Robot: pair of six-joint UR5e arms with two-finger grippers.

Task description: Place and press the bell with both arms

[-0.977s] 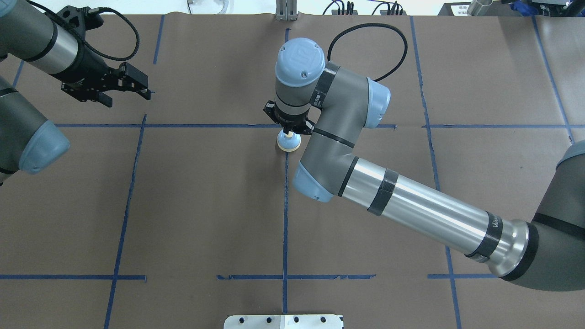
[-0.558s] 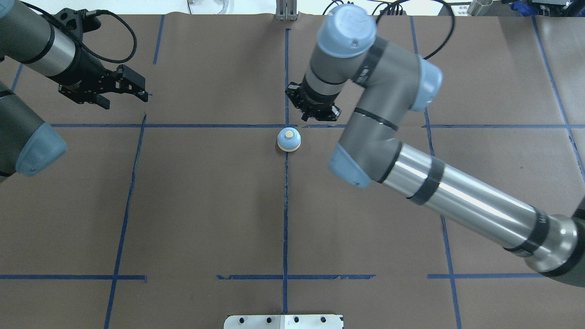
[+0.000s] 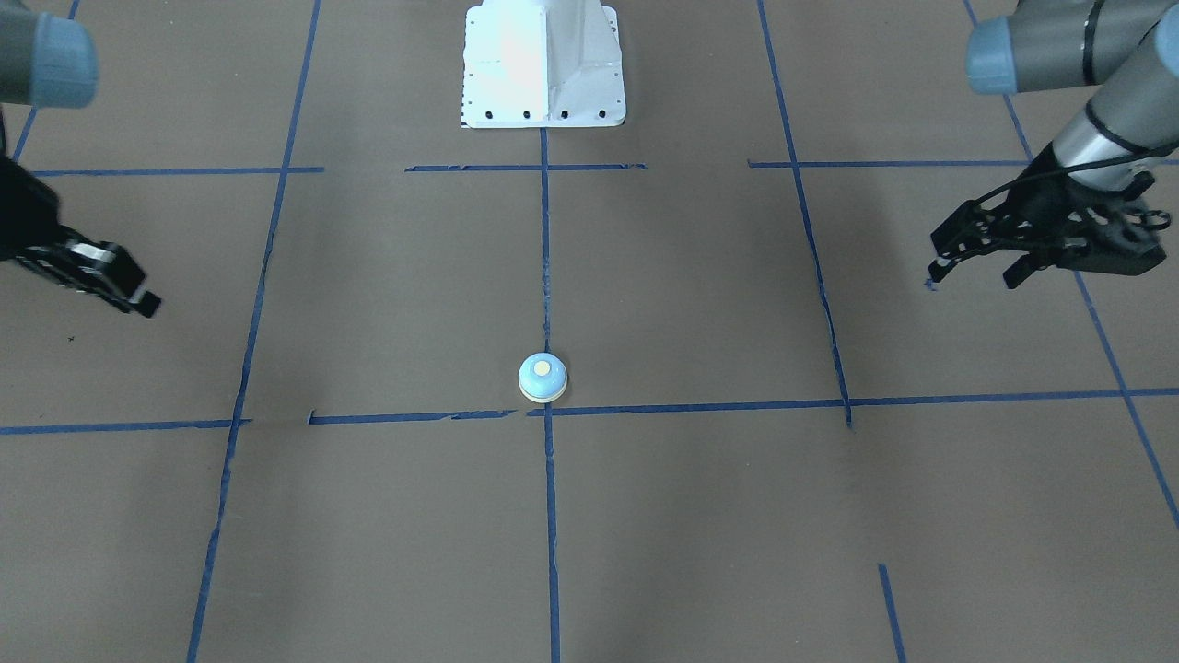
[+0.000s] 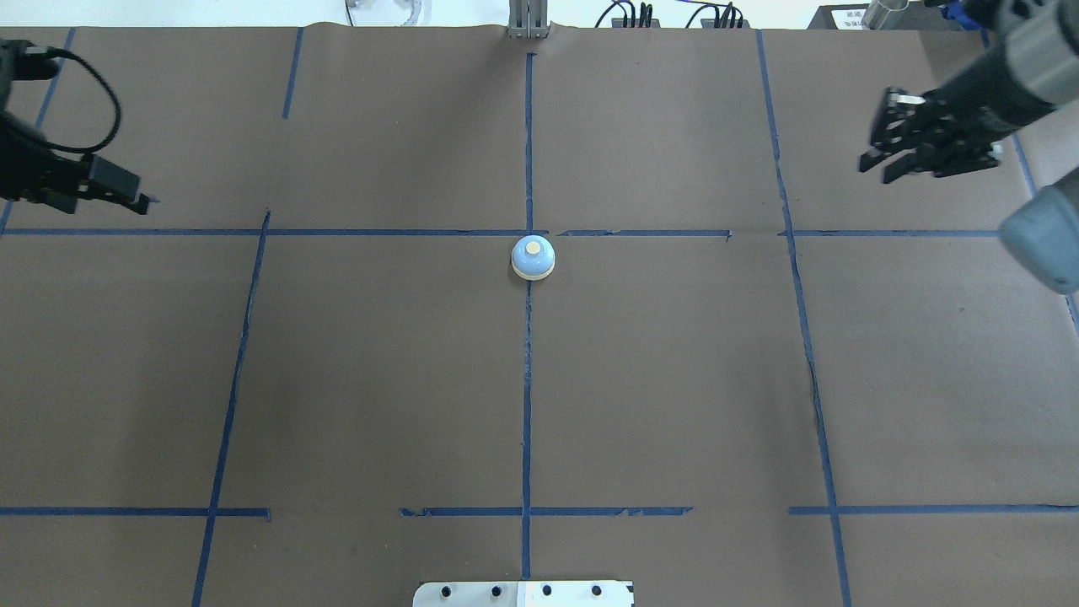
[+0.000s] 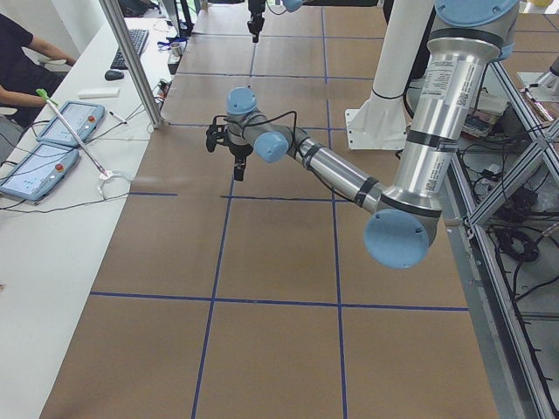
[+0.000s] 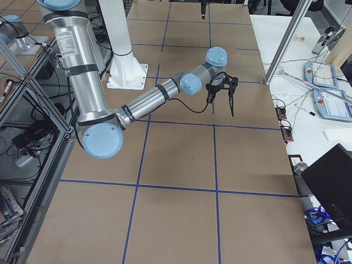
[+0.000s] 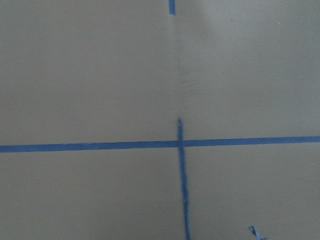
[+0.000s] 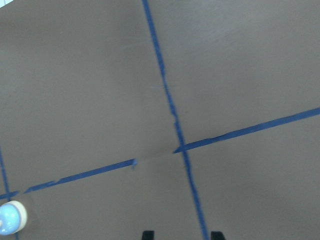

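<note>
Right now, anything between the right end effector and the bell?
Nothing stands there. In the overhead view, only bare brown table paper with blue tape lines separates the right end effector from the bell.

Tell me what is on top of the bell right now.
Only its cream button; nothing hovers over the bell. The table paper beneath its base is covered.

Left end effector (image 3: 972, 276) and right end effector (image 4: 877, 172) hover, jaws apart.

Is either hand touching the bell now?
No, the bell stands alone at the table's middle, while the left hand and the right hand hang far off at opposite sides.
</note>
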